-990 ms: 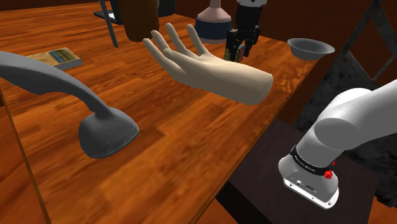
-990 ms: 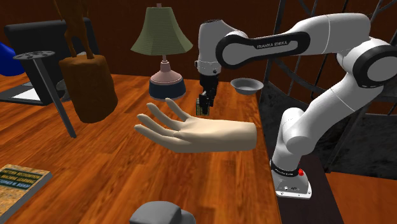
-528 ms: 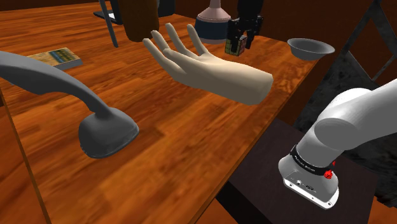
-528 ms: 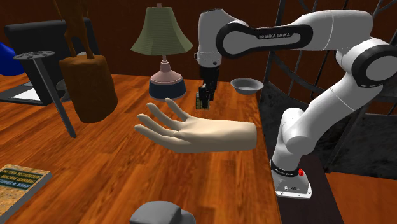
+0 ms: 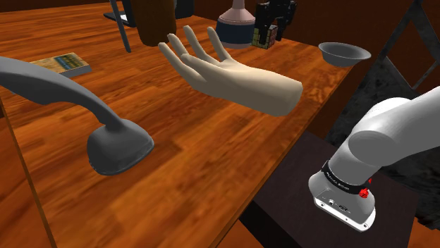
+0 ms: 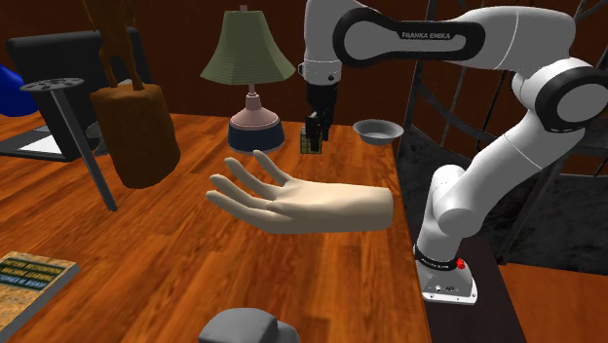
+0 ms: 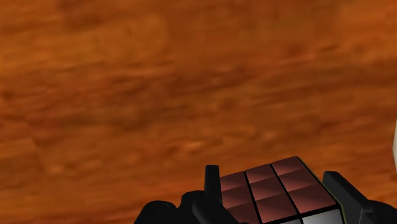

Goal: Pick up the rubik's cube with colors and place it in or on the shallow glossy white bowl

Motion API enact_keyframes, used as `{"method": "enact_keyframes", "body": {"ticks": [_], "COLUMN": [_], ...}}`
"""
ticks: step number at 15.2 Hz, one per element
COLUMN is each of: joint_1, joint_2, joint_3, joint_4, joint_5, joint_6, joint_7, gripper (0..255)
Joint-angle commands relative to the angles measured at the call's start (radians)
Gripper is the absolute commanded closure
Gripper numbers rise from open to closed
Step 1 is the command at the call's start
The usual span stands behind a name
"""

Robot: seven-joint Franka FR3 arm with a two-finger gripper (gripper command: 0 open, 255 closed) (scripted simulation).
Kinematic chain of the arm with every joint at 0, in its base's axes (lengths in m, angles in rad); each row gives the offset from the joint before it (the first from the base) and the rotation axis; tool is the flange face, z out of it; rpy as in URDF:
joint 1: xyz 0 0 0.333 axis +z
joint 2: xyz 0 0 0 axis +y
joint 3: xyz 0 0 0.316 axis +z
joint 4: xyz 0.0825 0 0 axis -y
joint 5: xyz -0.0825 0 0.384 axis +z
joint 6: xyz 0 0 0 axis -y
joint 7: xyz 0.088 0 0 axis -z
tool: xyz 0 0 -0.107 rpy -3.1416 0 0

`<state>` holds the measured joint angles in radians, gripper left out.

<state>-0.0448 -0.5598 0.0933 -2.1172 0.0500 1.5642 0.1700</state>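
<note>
Wrist view: the rubik's cube (image 7: 273,191) is pinched between the jaws, clear of the bench (image 7: 191,76). The carry is judged in hand. In the shoulder view the shallow bowl (image 5: 344,51) is seen at three o'clock of the cube, so sideways travel, lowering and release are called for.

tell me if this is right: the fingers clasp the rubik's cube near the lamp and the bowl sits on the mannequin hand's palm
Only the bowl is wrong: it sits on the table near its corner, apart from the mannequin hand, as the shoulder view shows. The fingers do clasp the rubik's cube near the lamp.
</note>
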Motion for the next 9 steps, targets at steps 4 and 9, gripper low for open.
{"method": "enact_keyframes", "body": {"ticks": [4,9], "joint_1": [-0.001,-0.002], "joint_2": [0.024,0.044], "joint_3": [0.000,-0.001], "joint_4": [0.087,0.161], "joint_5": [-0.002,-0.004], "joint_6": [-0.064,-0.117], "joint_7": [0.003,0.004], "gripper": [255,255]}}
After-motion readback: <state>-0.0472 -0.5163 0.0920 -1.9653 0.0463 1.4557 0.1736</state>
